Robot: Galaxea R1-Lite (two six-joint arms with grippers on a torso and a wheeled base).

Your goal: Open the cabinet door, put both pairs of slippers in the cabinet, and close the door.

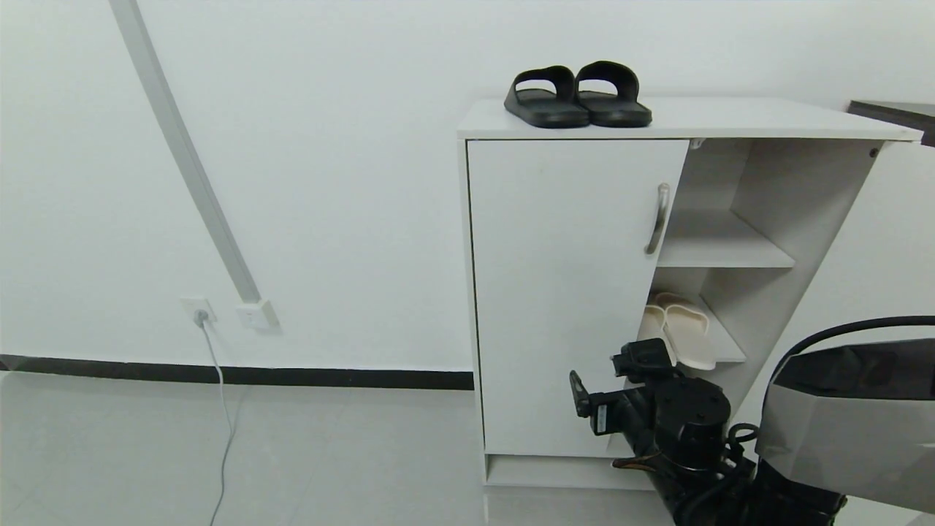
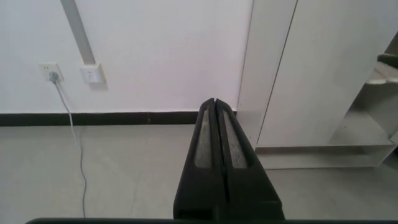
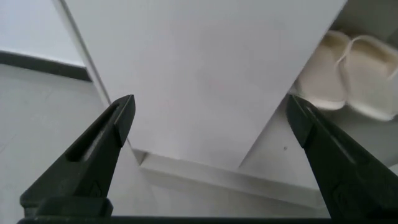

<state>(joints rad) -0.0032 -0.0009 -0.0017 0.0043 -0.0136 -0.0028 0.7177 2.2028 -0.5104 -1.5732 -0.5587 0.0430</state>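
A white cabinet (image 1: 730, 118) stands against the wall; its left door (image 1: 562, 292), with a metal handle (image 1: 659, 218), covers the left half, and the right half shows open shelves. A pair of black slippers (image 1: 577, 95) sits on the cabinet top. A cream pair (image 1: 679, 329) rests on the lower shelf inside, the same slippers (image 3: 351, 68) lying beyond the door's edge in the right wrist view. My right gripper (image 1: 613, 376) is open, low in front of the door (image 3: 205, 68), holding nothing. My left gripper (image 2: 214, 102) is shut and empty above the floor, left of the cabinet (image 2: 323, 68).
A wall socket (image 1: 197, 310) with a grey cable (image 1: 223, 416) trailing onto the tiled floor sits left of the cabinet, below a slanted cable duct (image 1: 182, 153). A dark tabletop edge (image 1: 895, 109) shows behind the cabinet's right end. The floor to the left is open.
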